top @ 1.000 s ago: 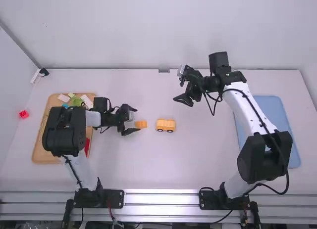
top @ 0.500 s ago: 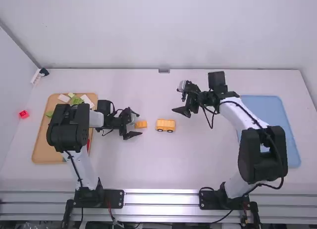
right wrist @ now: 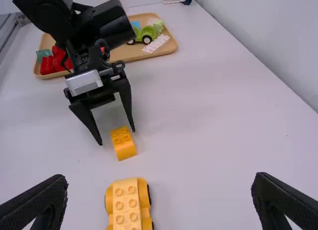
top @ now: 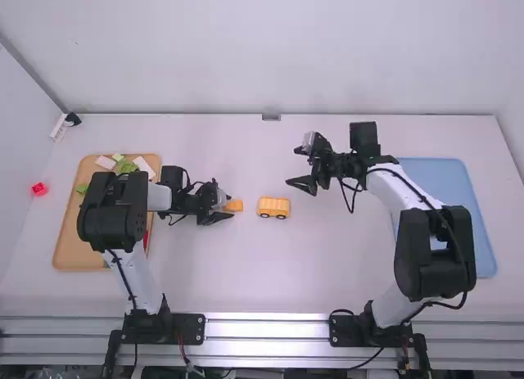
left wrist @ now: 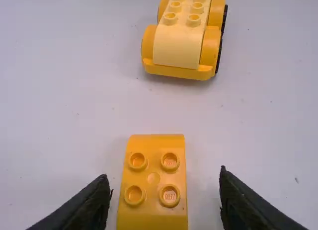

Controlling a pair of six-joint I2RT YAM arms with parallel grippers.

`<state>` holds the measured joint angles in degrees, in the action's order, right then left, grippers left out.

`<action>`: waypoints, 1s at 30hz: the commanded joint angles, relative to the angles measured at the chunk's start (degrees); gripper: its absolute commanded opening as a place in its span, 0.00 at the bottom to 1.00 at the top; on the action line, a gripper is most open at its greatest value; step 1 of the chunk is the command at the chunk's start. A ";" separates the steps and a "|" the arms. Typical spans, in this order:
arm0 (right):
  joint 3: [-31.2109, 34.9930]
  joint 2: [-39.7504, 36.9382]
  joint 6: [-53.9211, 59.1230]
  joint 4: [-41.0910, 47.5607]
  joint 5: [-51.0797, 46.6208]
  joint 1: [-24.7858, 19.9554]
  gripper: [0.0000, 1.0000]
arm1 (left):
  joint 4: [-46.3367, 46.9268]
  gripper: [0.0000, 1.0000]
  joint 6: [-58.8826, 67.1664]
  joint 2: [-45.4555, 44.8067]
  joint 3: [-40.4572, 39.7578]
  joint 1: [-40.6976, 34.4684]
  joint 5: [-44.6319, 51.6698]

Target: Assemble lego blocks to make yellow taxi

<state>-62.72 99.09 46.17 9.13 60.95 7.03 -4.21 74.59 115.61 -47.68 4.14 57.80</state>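
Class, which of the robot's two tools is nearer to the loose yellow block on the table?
Left. The left tool is at the block, its open fingers on either side; the right tool is farther off, past the yellow car.

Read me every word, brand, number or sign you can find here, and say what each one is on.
No text here can be read for certain.
Small block: tiny marks on some of its studs, too small to read.
Yellow car: any print on its studs is too small to make out.
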 commanded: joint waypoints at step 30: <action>-0.20 -0.17 -0.33 -1.16 -4.59 0.28 0.99 | 0.57 0.17 -1.75 0.92 -1.55 -0.44 -6.23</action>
<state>-62.72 99.09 45.58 7.84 57.63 7.07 -4.23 72.40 116.84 -49.23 2.74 54.15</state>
